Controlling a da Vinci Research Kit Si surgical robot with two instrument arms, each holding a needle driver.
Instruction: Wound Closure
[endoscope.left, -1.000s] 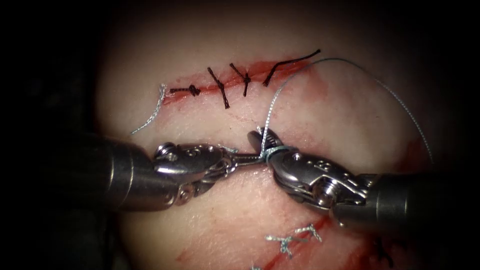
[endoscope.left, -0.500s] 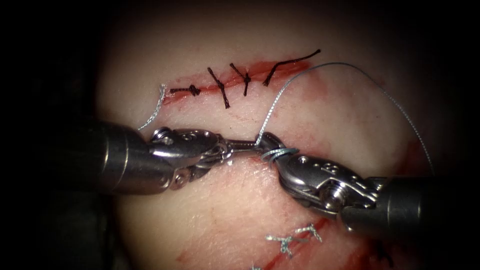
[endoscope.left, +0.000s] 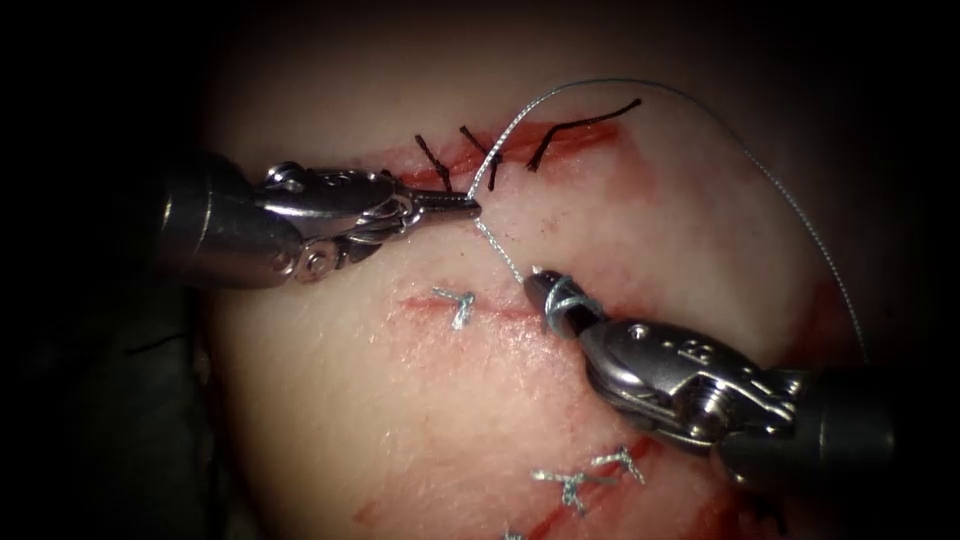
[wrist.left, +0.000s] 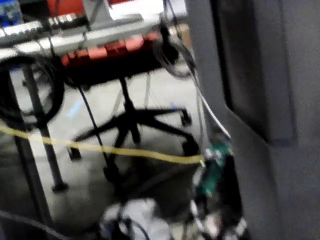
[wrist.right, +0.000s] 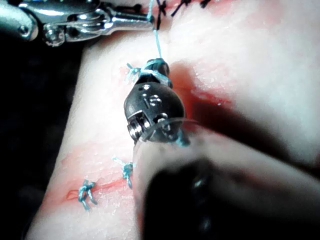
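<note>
Thread (endoscope.left: 497, 245) taut btwn left end effector (endoscope.left: 470, 207) — right end effector (endoscope.left: 540, 285)

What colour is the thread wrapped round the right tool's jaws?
Pale blue thread; right wrist view shows it best.

No text on the right gripper (endoscope.left: 541, 287) reads clearly.

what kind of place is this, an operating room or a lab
Likely a lab bench: the left wrist view shows an office chair and loose cables, and the tissue carries several practice stitches.
</note>
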